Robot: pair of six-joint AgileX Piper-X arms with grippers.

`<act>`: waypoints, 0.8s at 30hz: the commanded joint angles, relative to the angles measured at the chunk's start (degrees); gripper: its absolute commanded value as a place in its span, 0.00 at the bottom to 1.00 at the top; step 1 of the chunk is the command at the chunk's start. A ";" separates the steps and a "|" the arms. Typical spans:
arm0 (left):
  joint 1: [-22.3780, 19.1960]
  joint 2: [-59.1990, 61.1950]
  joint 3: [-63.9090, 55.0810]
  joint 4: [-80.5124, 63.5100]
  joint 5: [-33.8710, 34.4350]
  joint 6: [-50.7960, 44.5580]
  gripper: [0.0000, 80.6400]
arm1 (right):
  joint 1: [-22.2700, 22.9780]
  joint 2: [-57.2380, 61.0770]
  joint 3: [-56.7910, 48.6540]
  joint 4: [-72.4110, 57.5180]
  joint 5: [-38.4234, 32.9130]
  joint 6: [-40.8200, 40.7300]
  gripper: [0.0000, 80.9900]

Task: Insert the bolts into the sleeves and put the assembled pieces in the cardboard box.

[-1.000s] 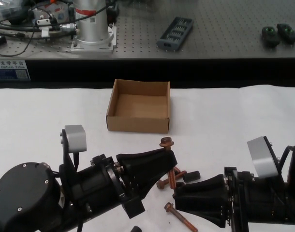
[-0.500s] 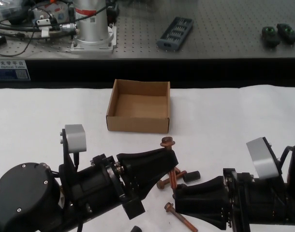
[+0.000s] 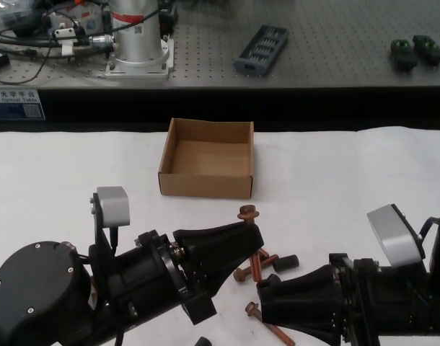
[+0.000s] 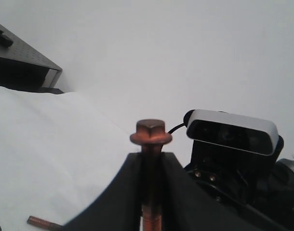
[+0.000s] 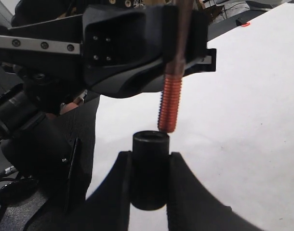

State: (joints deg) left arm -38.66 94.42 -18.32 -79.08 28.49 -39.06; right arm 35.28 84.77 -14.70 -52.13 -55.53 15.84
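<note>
Since bolt and sleeve are both in hand but not yet mated, I take insertion as the current step; boxing comes after.

Box (image 3: 205,162): beyond the left gripper's fingertips, well apart, opening up.

Left gripper (image 4: 151,161): fingers pressed onto the bolt (image 4: 151,132), pinching the shank. Head stands just above the fingertips and the thread hangs below them.

Right gripper (image 5: 149,161): pinching the sleeve (image 5: 150,144) upright between its fingers, bore facing up, rim just proud of the fingertips.

Relation: the thread tip hangs just above the sleeve, apart from it. In the right wrist view the tip sits over the rim's edge, not the bore centre. Depth offset I cannot tell.

Plan (my judgement): centre first, then close the gap. Shift the sleeve sideways until the bore is under the tip, hold both axes parallel, then feed slowly. Any tilt should catch thread on rim and could twist the bolt in the pinch.

Loose bolts (image 3: 267,324) and a loose sleeve (image 3: 285,262) lie on the bench (image 3: 76,166) between and below the two grippers.
</note>
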 commanded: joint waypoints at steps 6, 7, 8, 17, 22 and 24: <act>0.01 -0.10 -0.36 -0.76 4.50 -0.90 0.07 | 0.23 -0.02 -0.40 -2.24 -0.79 -0.08 0.02; 0.01 -0.10 -0.36 -0.76 5.25 -0.90 0.07 | 0.23 -0.02 -0.40 -2.24 -0.80 -0.18 0.02; 0.01 -0.10 -0.36 -0.76 5.47 -0.90 0.07 | 0.23 -0.02 -0.40 -2.24 -0.80 -0.22 0.02; 0.01 -0.10 -0.36 -3.75 2.99 -0.90 0.07 | 0.23 -0.02 -0.40 -0.17 -0.40 -1.76 0.02; 0.01 -0.10 -0.36 -3.79 1.59 -1.32 0.07 | 0.23 -0.02 -0.40 0.40 -0.36 -1.76 0.02; 0.01 -0.10 -0.36 -3.79 0.85 -1.79 0.07 | 0.23 -0.02 -0.40 0.52 -0.36 -1.76 0.02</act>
State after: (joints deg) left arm -38.49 94.42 -18.32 -81.30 30.03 -39.54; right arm 35.50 84.77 -14.70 -51.67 -55.91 14.57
